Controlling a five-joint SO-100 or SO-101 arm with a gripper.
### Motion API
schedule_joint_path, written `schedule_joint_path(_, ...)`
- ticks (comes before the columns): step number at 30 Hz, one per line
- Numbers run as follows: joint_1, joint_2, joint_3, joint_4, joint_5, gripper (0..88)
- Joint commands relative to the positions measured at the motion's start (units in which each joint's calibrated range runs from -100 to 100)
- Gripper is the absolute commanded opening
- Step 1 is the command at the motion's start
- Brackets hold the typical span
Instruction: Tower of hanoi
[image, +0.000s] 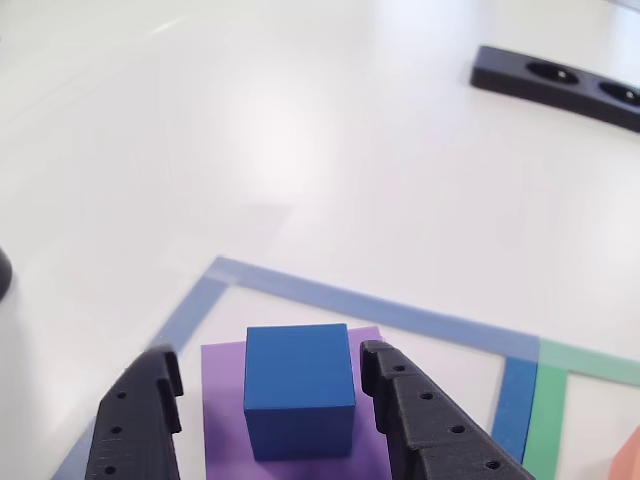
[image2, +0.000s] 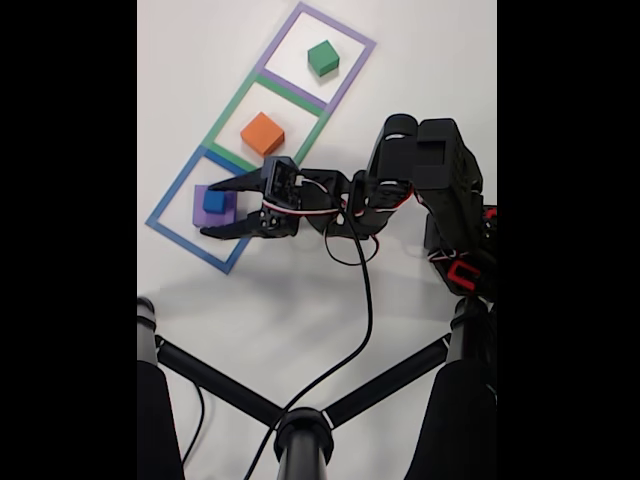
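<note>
A small blue cube (image: 299, 389) (image2: 214, 201) rests on top of a flat purple block (image: 222, 415) (image2: 199, 208) inside the blue-taped square (image: 300, 288) (image2: 188, 214). My gripper (image: 270, 375) (image2: 210, 208) is open, its black fingers (image: 400, 400) straddling the blue cube with a gap on each side. In the fixed view an orange cube (image2: 262, 133) sits in the green-taped square and a green cube (image2: 322, 58) in the purple-taped square.
The white table (image: 300, 130) stretches beyond the taped squares. A black power strip (image: 560, 85) lies at the far right in the other view. A black stand with spreading legs (image2: 300, 425) occupies the bottom of the fixed view.
</note>
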Motion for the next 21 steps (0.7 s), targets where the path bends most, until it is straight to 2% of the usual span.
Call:
schedule_joint_path(1,-1.02,-0.67,0.71,-2.44,1.18,12.3)
schedule_joint_path(6,-1.25,-0.75,1.89,-3.25,1.18,6.4)
schedule_joint_path(21,-0.95,-4.12,3.98,-3.09,1.18,0.1)
